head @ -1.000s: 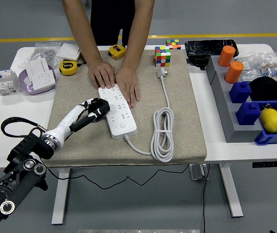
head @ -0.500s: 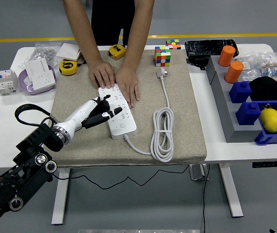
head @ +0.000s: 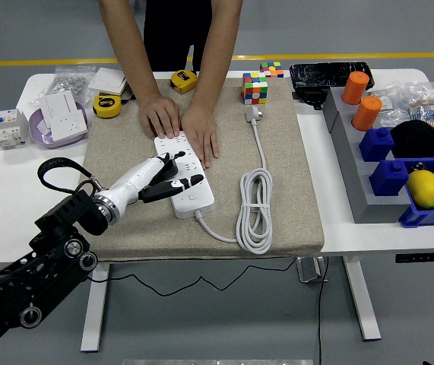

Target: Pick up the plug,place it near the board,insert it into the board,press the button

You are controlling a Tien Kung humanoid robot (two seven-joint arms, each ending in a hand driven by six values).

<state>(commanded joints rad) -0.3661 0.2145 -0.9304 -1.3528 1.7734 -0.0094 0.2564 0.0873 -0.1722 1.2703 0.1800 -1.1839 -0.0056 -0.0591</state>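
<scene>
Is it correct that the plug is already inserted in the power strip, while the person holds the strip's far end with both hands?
Not quite. The head view shows the plug lying loose on the mat, beside the Rubik's cube, not inserted in the power strip. The rest is right: both of the person's hands press on the strip's far end.

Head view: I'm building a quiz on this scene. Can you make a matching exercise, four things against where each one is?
Things:
1. plug
2. left hand
3. person's hands
4. lemon

Places:
A. in the blue bin at right
B. pressing the power strip's far end
C. lying unplugged on the mat, below the cube
D. fingers spread over the strip's near half

Pairs: 1-C, 2-D, 3-B, 4-A
</scene>
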